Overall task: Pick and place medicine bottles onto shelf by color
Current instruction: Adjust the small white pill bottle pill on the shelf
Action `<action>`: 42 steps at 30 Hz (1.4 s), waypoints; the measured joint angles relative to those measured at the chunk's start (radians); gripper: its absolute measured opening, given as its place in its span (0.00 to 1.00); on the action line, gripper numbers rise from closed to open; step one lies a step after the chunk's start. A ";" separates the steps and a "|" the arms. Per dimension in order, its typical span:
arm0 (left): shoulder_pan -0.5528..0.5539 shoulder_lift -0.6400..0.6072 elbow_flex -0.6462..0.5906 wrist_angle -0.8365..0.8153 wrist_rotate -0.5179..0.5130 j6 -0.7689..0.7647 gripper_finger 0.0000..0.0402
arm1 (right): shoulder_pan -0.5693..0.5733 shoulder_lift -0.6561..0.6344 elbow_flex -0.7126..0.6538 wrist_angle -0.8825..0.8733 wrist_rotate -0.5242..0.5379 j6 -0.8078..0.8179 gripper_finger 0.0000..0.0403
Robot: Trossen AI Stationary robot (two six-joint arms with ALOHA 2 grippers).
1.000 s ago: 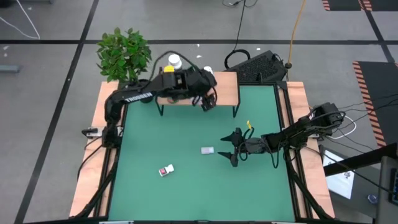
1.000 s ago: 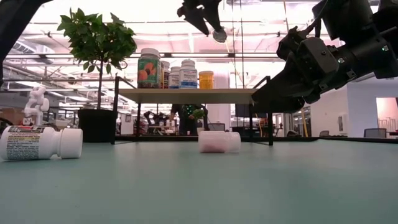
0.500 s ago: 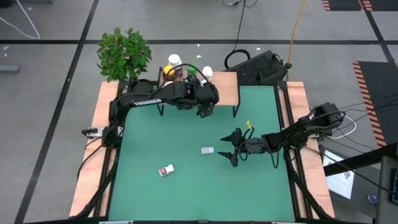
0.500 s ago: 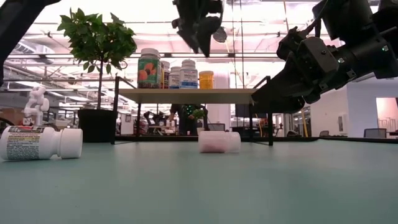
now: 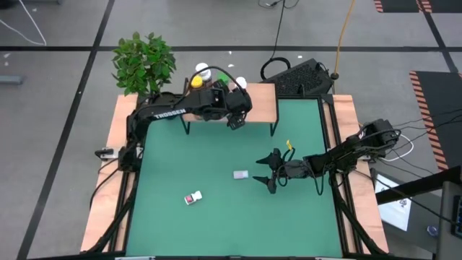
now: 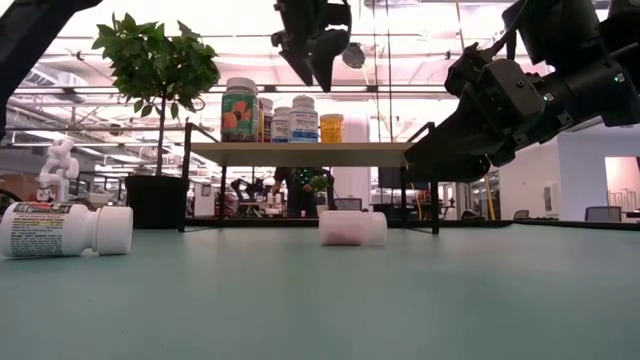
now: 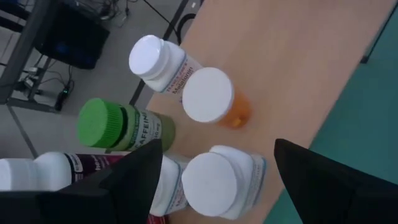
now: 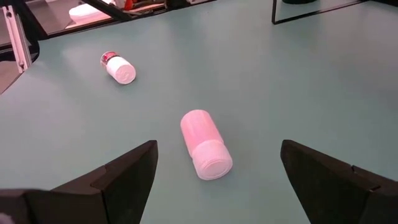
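Note:
The shelf (image 5: 263, 108) stands at the table's far edge and carries several upright medicine bottles: white-capped ones (image 7: 155, 59) (image 7: 217, 177), an orange one (image 7: 208, 94) and a green-capped one (image 7: 102, 124). My left gripper (image 5: 234, 119) hangs open and empty above them, and also shows in the left wrist view (image 7: 214, 149) and in the low view (image 6: 312, 55). A pale pink white-capped bottle (image 5: 240, 175) lies on its side at mid-table. My right gripper (image 5: 271, 173) is open and empty just to its right, with the bottle (image 8: 205, 144) ahead of its fingers. Another white-capped bottle (image 5: 193, 198) lies on its side nearer the front left.
A potted plant (image 5: 144, 61) stands at the far left corner beside the shelf. A keyboard (image 5: 303, 78) lies behind the table's far right. Wooden side rails (image 5: 108, 180) run along the green table. Open green surface lies between the shelf's legs (image 6: 186, 180) and the lying bottles.
My left gripper has shifted a little toward the table's left over the shelf and come down slightly. The bottles have stayed where they were.

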 joint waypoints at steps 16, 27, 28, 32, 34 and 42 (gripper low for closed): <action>0.034 -0.062 0.001 -0.024 -0.006 -0.045 0.78 | -0.006 0.000 0.000 -0.022 -0.001 0.039 0.83; 0.038 -0.064 -0.041 -0.027 -0.002 -0.069 0.78 | 0.001 0.000 0.000 -0.022 -0.002 0.062 0.83; 0.040 -0.064 -0.046 -0.027 -0.002 -0.068 0.78 | 0.001 0.000 0.000 -0.022 -0.001 0.062 0.83; 0.055 -0.064 -0.071 -0.027 -0.004 -0.068 0.78 | 0.001 0.000 0.000 -0.022 -0.002 0.066 0.83; 0.065 -0.064 -0.086 -0.027 -0.006 -0.069 0.78 | 0.001 0.000 0.000 -0.022 -0.002 0.066 0.83; 0.076 -0.067 -0.122 -0.036 -0.018 -0.080 0.78 | 0.001 0.000 0.000 -0.023 -0.002 0.066 0.83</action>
